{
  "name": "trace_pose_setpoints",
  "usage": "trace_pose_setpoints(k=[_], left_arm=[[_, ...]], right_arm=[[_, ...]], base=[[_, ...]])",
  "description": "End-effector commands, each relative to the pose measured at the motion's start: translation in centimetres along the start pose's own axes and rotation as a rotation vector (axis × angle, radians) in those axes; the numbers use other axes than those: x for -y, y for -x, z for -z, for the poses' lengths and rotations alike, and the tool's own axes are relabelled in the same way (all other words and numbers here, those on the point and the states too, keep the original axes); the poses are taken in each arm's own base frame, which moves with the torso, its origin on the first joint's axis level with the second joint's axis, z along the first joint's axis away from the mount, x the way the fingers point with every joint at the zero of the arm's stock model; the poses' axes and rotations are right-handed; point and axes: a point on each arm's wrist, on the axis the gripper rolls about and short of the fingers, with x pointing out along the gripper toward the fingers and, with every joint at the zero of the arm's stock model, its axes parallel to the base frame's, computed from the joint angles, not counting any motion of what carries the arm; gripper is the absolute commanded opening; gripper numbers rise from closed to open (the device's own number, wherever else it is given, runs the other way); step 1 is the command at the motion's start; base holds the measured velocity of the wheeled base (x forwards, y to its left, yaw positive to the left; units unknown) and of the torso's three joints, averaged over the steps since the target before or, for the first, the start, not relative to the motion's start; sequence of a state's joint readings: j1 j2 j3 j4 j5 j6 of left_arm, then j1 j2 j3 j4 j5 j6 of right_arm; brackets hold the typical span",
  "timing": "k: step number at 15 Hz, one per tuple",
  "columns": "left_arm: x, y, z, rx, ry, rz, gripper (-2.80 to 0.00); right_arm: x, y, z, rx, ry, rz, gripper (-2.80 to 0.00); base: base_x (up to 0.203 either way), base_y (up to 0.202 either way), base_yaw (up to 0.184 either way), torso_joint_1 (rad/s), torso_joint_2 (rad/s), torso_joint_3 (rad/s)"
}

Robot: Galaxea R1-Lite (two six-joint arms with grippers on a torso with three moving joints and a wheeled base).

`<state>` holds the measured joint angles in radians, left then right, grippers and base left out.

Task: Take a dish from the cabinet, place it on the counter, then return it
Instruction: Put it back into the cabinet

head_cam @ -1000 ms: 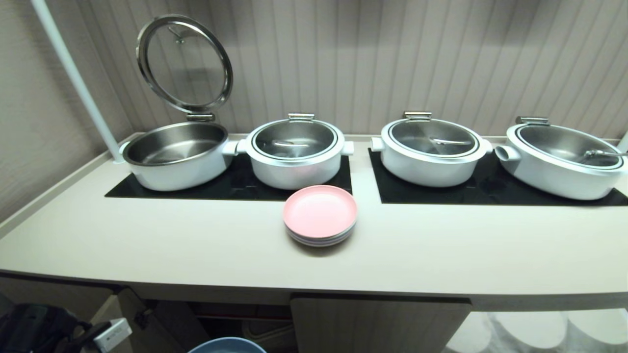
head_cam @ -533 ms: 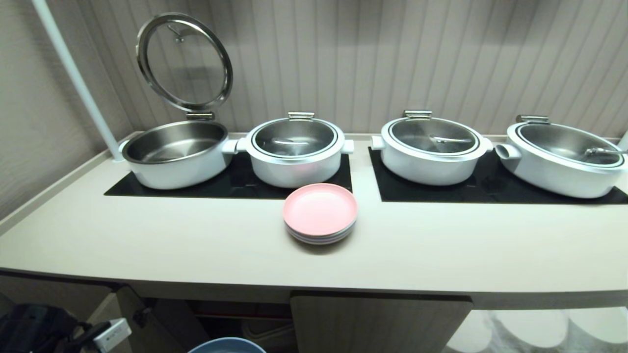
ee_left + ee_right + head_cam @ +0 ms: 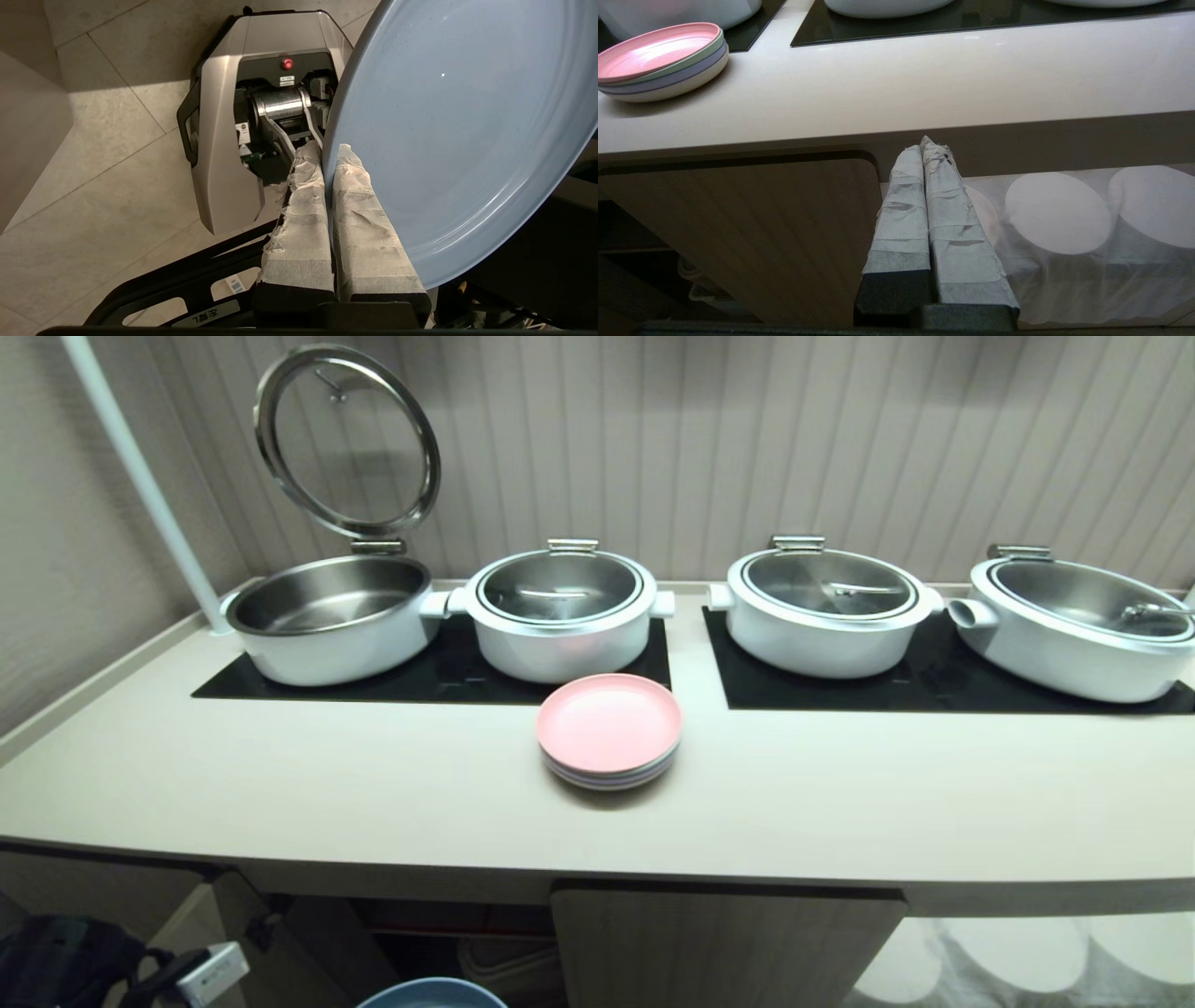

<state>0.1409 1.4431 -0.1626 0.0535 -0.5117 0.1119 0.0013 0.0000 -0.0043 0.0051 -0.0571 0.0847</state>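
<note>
Left gripper [image 3: 327, 156] – jaws pinched on the rim of the blue dish [image 3: 458, 130], which is held clear of any surface, below the worktop's [image 3: 373, 803] front edge; only a sliver of the dish shows in the head view. On the worktop, the pink-topped plate stack [image 3: 609, 730] sits just in front of the second pot [image 3: 558, 611]. Right gripper [image 3: 927, 149] – jaws pressed together, holding nothing, before the cabinet door [image 3: 752, 233] under the worktop.
</note>
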Motion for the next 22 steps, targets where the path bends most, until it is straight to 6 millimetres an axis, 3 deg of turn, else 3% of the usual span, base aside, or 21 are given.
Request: trace_pose_setpoints(k=[1, 22], left_arm=[[0.02, 0.03, 0.01, 0.003, -0.001, 0.002, -2.8], [0.14, 0.18, 0.23, 0.013, -0.007, 0.002, -2.8]], right_arm=[[0.0, -0.01, -0.02, -0.001, -0.003, 0.001, -2.8], [0.0, -0.01, -0.02, -0.001, -0.003, 0.001, -2.8]], base=[[0.0, 0.0, 0.0, -0.135, 0.28, 0.14], [0.0, 0.0, 0.0, -0.154, 0.33, 0.172]])
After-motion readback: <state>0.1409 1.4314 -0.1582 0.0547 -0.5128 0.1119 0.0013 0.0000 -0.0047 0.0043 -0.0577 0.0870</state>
